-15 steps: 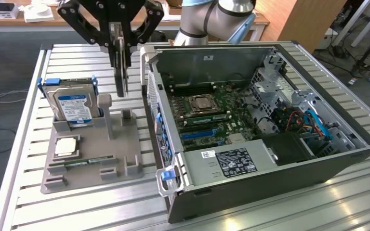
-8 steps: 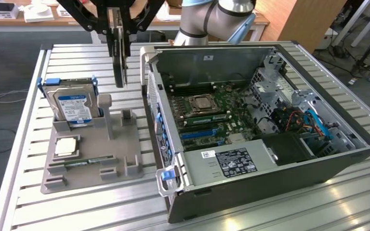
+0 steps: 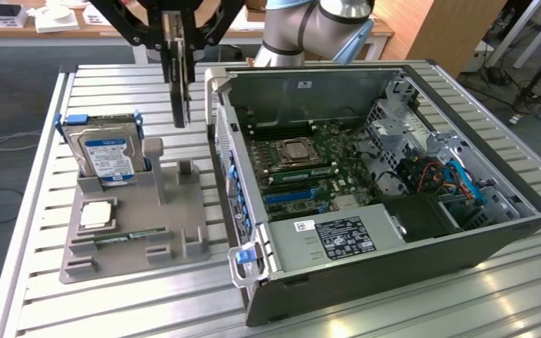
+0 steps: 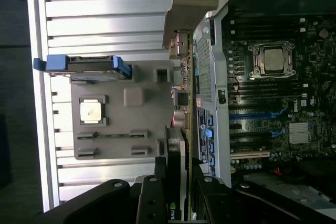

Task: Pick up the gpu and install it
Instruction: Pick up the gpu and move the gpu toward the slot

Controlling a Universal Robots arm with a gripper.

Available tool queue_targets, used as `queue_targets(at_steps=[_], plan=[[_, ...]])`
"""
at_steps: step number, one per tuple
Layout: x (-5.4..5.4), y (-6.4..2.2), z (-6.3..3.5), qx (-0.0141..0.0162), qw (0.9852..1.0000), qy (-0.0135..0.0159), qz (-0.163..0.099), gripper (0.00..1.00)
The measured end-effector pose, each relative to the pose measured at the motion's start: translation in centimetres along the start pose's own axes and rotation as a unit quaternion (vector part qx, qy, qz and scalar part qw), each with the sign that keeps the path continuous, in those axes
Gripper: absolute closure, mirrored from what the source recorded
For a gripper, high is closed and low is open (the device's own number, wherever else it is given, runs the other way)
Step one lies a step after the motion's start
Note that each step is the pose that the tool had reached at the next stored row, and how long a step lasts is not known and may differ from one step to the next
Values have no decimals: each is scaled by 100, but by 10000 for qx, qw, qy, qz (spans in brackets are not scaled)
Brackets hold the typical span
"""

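Observation:
The gpu [image 3: 180, 84] hangs edge-on in the air above the table, between the grey parts holder and the open computer case. My gripper [image 3: 178, 32] is shut on its upper part, with black linkages spread to both sides. In the wrist view the gpu [image 4: 176, 156] runs away from the gripper [image 4: 177, 203] as a thin dark card. Its silvery end bracket [image 4: 190, 9] lies over the case's side wall. The blue expansion slots [image 3: 294, 197] on the motherboard sit lower, to the exterior view's right of the card.
The open computer case [image 3: 458, 232] lies on its side, with CPU socket [image 3: 294, 151] and power supply [image 3: 341, 236] exposed. A grey holder [image 3: 134, 236] carries a hard drive [image 3: 106, 151], a CPU [image 3: 95, 213] and a RAM stick [image 3: 125, 238]. The slatted aluminium table [image 3: 110, 296] surrounds them.

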State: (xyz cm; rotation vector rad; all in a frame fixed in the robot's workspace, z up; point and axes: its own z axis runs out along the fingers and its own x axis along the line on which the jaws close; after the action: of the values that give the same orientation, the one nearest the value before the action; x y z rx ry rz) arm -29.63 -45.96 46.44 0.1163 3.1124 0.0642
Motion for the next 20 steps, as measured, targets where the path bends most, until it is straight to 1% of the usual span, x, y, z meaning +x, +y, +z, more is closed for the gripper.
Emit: queue_targets(at_steps=[2, 10, 16, 20], plan=[[-39, 3, 1, 0, 10000, 0, 1, 72], [-257, 19, 7, 0, 10000, 0, 1, 72], [-450, 34, 12, 0, 10000, 0, 0, 72], [-603, 45, 18, -1, 10000, 0, 0, 72]])
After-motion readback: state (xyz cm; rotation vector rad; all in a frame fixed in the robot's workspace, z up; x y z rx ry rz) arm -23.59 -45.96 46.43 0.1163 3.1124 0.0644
